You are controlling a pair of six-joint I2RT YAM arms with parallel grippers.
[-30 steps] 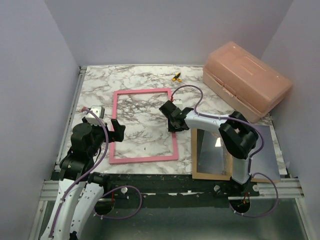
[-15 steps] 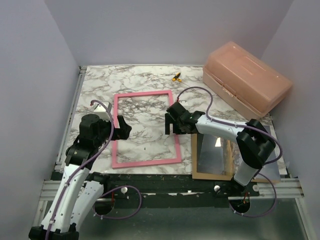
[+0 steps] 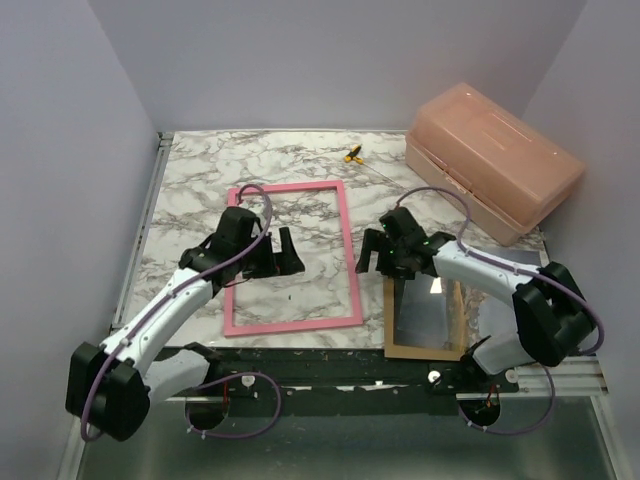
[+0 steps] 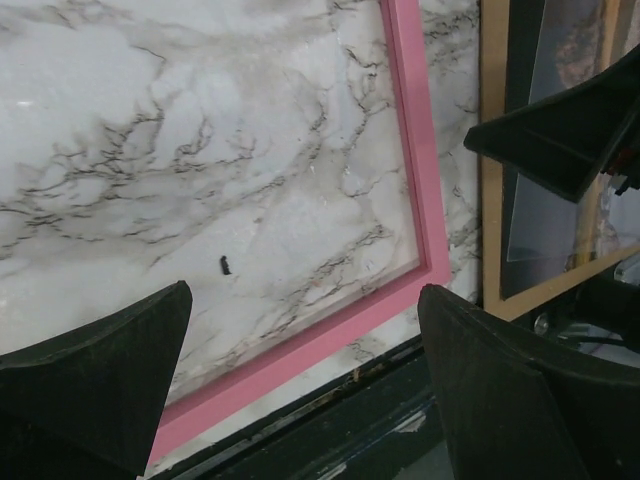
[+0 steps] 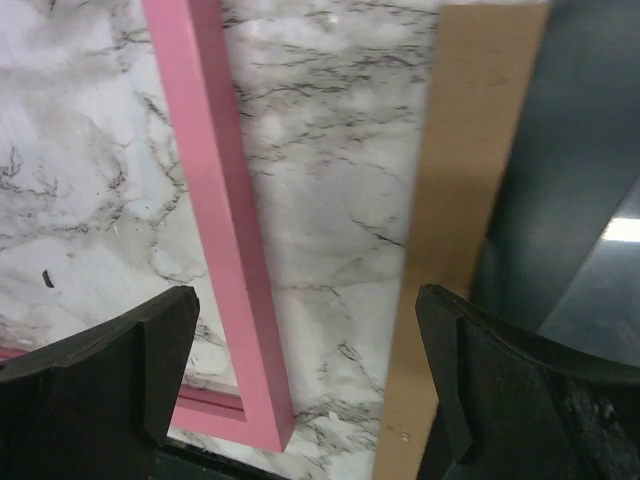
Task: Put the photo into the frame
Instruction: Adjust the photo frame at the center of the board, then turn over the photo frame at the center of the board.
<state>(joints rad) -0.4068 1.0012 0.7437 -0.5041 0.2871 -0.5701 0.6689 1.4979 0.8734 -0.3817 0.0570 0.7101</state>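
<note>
Pale lilac walls close in a marble-patterned worktop (image 3: 200, 170). The frame (image 3: 290, 322) lies flat at the centre-left of the top view, pink face up. Marble shows through its opening, so nothing is fitted in it yet.

Just beside its right rail, in the lower right, a brown backing board (image 3: 425, 350) lies flat. On the board rests a dark glossy sheet that I take to be the photo (image 3: 425, 315). The left wrist view catches a rocky brown patch on it, though glare hides most of the print. Lying this close to the frame, it would need only a short carry across.

The left hand (image 3: 283, 255) hangs over the frame's opening, spread wide and empty. The right hand (image 3: 382, 262) hangs over the strip of marble between the frame and the board, equally wide and holding nothing. That seems a good spot for reaching the sheet's near edge.

A salmon box (image 3: 490, 160) sits in the upper right with its lid shut, so its contents cannot be seen. A small yellow object (image 3: 352, 154) lies beyond the frame.
</note>
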